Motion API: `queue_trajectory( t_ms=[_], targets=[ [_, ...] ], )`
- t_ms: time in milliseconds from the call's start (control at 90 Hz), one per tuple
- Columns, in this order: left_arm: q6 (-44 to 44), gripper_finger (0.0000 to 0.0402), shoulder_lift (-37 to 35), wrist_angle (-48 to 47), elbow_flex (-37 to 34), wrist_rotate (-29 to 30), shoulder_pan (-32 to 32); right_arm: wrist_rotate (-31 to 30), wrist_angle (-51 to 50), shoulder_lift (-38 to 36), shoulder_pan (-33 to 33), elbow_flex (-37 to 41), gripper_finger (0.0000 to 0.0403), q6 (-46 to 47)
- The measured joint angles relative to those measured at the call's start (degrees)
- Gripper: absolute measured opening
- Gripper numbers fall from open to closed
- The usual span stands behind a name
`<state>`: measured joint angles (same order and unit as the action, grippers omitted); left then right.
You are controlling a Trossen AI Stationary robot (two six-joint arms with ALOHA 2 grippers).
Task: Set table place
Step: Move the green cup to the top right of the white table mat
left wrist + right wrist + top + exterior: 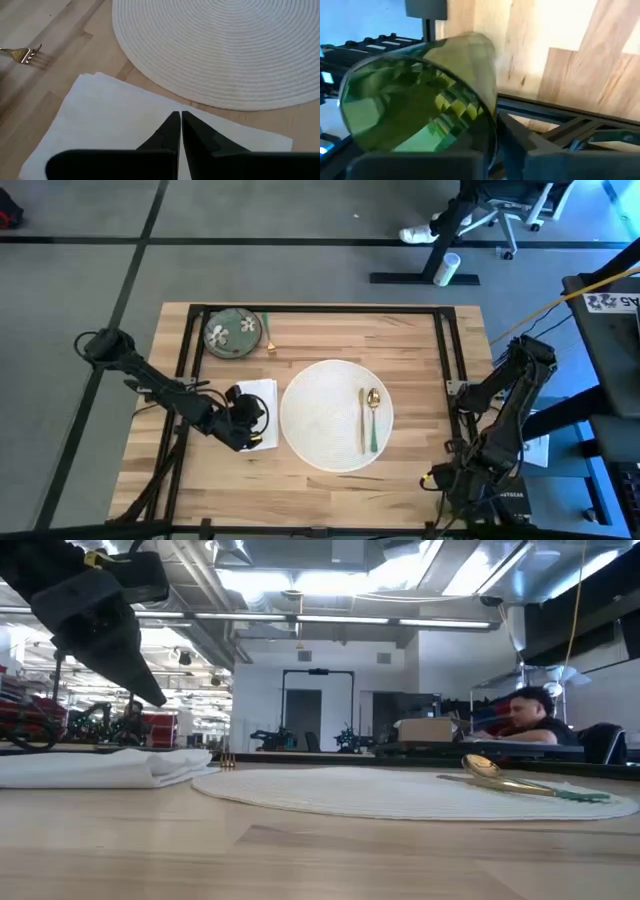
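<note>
High view — spoon (372, 418) lengthwise on placemat (335, 415), bowl far-side

A spoon (372, 418) is laid on the placemat (322, 416) at mid-tabletop (420, 350); a napkin (262, 393) is placed left of it, a dish (232, 334) and fork (268, 337) behind.

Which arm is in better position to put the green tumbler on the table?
Probably the right. The right gripper already holds the green tumbler beside the table; the left gripper is shut above the napkin.
</note>
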<state>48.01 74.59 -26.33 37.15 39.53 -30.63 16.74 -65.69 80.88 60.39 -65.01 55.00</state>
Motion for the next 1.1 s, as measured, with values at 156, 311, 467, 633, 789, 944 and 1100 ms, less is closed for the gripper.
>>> queue_trajectory(
  t_ms=[156, 311, 467, 633, 789, 944, 1100],
  targets=[
    [0.0, 0.0, 0.0, 0.0, 0.0, 0.0, 0.0, -2.6, -2.3, 0.0, -0.4, 0.0, 0.0005, -0.2],
    [0.1, 0.0, 0.0, 0.0, 0.0, 0.0, 0.0, -4.6, -6.3, -0.7, -2.3, -0.2, 0.0003, -1.6],
    [0.7, 0.0, 0.0, 0.0, 0.0, 0.0, 0.0, -8.1, -10.9, -3.0, -5.7, -0.2, 0.0001, -5.7],
    [1.0, 0.0, 0.0, 0.0, 0.0, 0.0, 0.0, -10.7, -18.5, -7.5, -10.7, -0.2, 0.0001, -10.5],
    [1.0, 0.0, 0.0, 0.0, 0.0, 0.0, 0.0, -15.6, -23.5, -13.0, -17.9, -0.2, 0.0, -15.6],
    [1.1, 0.0, 0.0, 0.0, 0.0, 0.0, 0.0, -22.6, -24.3, -17.8, -27.4, -0.2, 0.0, -20.0],
    [1.1, 0.0, 0.0, 0.0, 0.0, 0.0, 0.0, -27.3, -24.3, -19.0, -37.7, -0.2, 0.0, -27.2]
  ],
)
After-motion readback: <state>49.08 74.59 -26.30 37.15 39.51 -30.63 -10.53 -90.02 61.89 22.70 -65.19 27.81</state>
